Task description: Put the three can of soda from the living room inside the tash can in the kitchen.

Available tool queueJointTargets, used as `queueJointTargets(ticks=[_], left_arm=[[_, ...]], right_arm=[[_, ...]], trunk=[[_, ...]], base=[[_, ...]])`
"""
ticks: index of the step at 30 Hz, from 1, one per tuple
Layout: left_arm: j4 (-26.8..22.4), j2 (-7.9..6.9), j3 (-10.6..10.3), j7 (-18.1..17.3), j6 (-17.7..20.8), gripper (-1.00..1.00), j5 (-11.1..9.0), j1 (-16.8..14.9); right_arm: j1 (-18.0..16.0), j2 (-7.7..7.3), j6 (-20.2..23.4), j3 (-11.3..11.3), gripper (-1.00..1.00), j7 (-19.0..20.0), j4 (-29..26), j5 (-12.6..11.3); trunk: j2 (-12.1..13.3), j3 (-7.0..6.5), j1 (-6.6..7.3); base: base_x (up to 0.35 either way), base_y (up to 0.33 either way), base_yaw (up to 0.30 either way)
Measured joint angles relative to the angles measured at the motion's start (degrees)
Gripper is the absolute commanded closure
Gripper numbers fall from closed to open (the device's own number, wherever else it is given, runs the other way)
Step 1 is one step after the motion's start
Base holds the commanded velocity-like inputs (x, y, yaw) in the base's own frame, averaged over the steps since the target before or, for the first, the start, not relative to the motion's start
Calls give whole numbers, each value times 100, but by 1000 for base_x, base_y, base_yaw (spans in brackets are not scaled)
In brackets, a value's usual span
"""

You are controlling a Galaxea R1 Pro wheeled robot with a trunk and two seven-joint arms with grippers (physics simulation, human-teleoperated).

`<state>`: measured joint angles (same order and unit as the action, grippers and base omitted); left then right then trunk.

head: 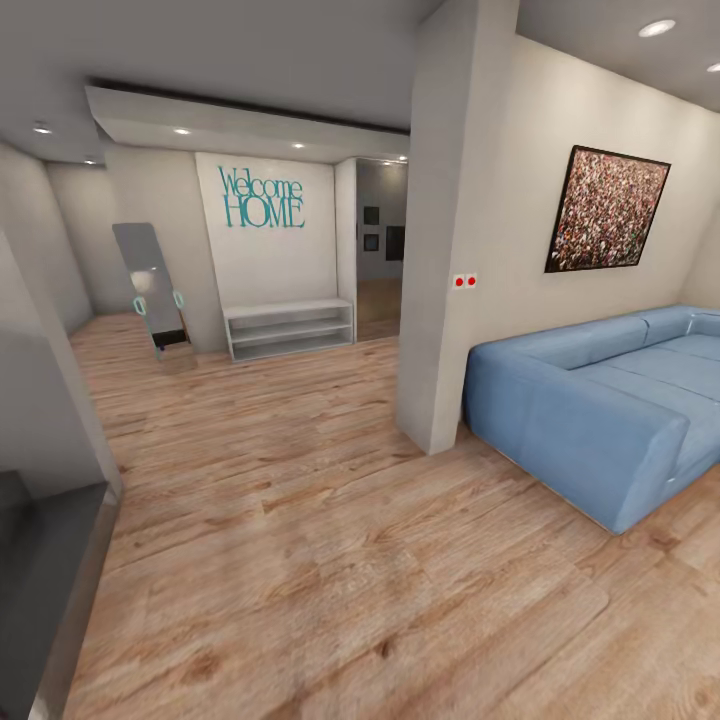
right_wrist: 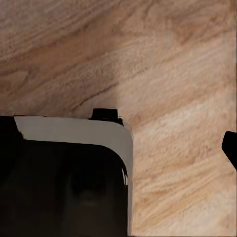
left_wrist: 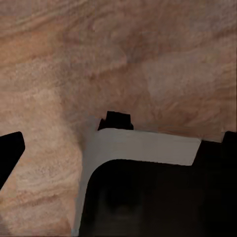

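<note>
Head view, nearest zone: we see light wood floor (head: 330, 560) across the foreground and a dark grey unit (head: 40, 570) at the near left edge. At mid range, a blue sofa (head: 590, 410) sits to the right of a white pillar (head: 455, 250), which marks this side as the living room. Farther back we see a low white shelf (head: 290, 328), a leaning mirror (head: 152, 285), and a "Welcome HOME" sign (head: 262, 197) on the far wall. The 3 soda cans and the trash can are not in sight, so we cannot place them. The wrist views look down on floor and the robot's own base (left_wrist: 148, 187); dark finger tips show at the edges of those views, so both claws are released. We judge each can to be light, rigid, smooth, and easily dented; grasp it across mid-body with moderate force, keeping it upright.
</note>
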<state>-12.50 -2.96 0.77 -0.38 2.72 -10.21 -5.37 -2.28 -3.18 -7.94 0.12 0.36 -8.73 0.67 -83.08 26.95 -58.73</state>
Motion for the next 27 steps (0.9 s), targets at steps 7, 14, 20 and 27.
queueJointTargets(ticks=[7, 14, 20, 27], left_arm=[[-2587, -377, -31, 106, 407, -100, -373, -945], [-6756, -433, -27, 109, 1591, -100, -318, -191], [-7649, -456, -6, 86, 888, -100, -309, 851], [-6681, -466, -19, 11, -673, -100, -292, 1135]], right_arm=[[-56, -33, -1, 0, -100, 197, -4176, -12], [55, -48, 318, -17, -100, 256, -6635, -1], [1023, -101, 23, -296, -100, 287, -7759, -55], [1334, -93, -738, -535, -100, 314, -7500, -85]], trunk=[[0, -2, 0], [-1, -2, 0], [0, -1, 0], [0, -1, 0]], base=[[0, 0, 0], [0, 0, 0], [0, 0, 0], [0, 0, 0]])
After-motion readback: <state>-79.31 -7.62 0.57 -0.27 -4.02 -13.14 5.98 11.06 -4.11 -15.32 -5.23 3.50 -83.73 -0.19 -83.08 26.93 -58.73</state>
